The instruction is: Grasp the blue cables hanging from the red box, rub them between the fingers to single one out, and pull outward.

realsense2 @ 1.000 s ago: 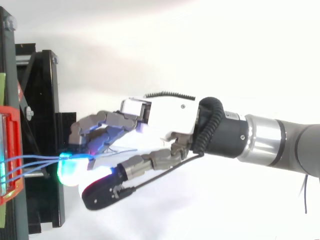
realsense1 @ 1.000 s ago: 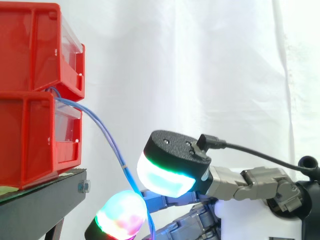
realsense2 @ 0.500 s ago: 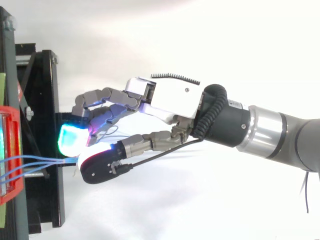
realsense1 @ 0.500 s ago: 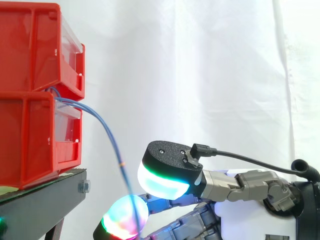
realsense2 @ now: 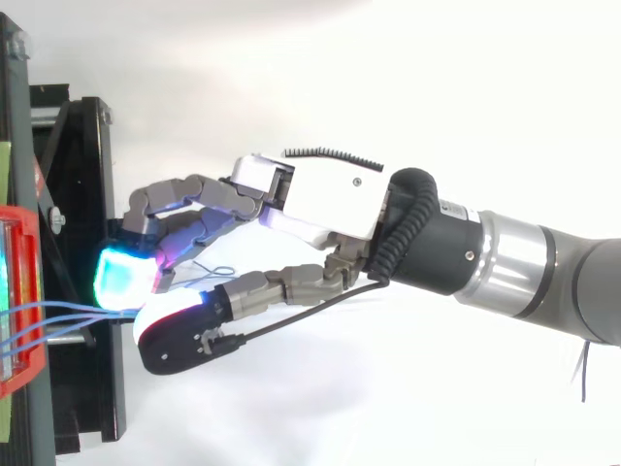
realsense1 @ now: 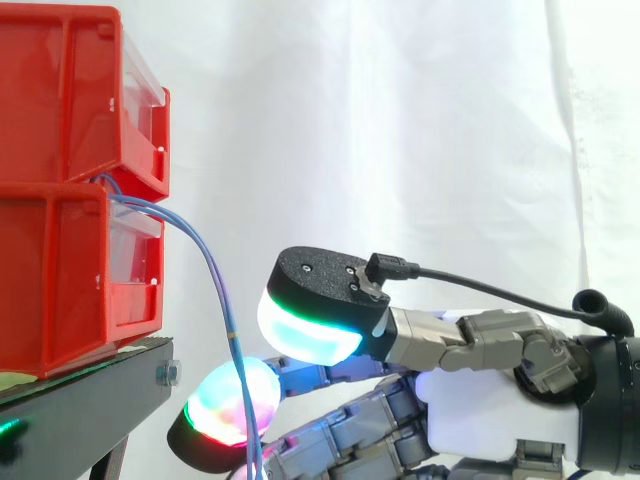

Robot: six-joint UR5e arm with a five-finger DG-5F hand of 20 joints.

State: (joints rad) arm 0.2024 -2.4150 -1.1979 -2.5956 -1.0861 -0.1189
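Top view: the hand (realsense2: 320,209) has its fingers curled forward, and the blue cables (realsense2: 73,317) run to it from straight ahead of the fingertips. They leave the lower red bin (realsense2: 21,291) as about three strands, fanned apart at the bin, and draw together where they enter the narrow gap between the cyan-glowing finger pad (realsense2: 118,277) and the thumb pad (realsense2: 165,316). The hand is still part open round the bundle, thumb and finger apart. A thin blue loop behind the pads, on the palm side, looks like the slack end of a strand. In the side view the cables (realsense1: 226,312) come out above and ahead of the hand (realsense1: 490,400), where the lower bin meets the one stacked on it. They arch over, then drop steeply across the front of the lower glowing finger pad (realsense1: 232,405), just ahead of and below the thumb pad (realsense1: 305,325). So at the hand their long axis is close to upright, crossing the fingers rather than lying along them. An outward pull would likely run back along the forearm, away from the bin. The strands are thin and smooth and lie close together, and none yet looks separated from the others. The arch looks to leave some slack to take up.
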